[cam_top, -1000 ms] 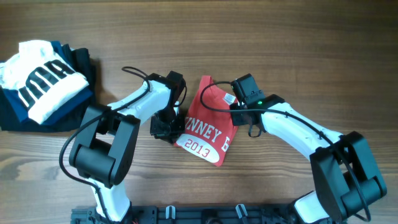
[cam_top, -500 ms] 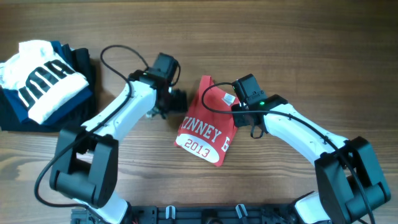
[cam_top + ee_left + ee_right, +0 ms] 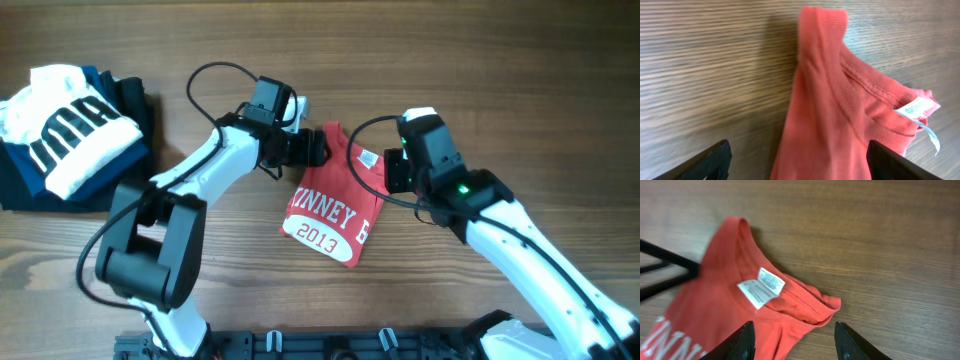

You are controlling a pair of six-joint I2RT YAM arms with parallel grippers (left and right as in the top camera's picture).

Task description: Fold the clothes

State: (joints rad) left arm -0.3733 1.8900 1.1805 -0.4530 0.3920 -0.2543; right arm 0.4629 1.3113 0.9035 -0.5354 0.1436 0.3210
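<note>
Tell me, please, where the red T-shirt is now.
In the overhead view the red T-shirt lies near the middle of the table, its collar end between the left gripper and right gripper, well right of the folded pile.

White arm shells (image 3: 225, 160), black joints (image 3: 150, 255), looping black cables (image 3: 214, 67), green light (image 3: 462, 188) on right arm (image 3: 520, 235), black right hand (image 3: 795, 342).

Left hand (image 3: 312, 150) opened, moved up the T-shirt (image 3: 335, 205); right hand (image 3: 393, 172) withdrew.
</note>
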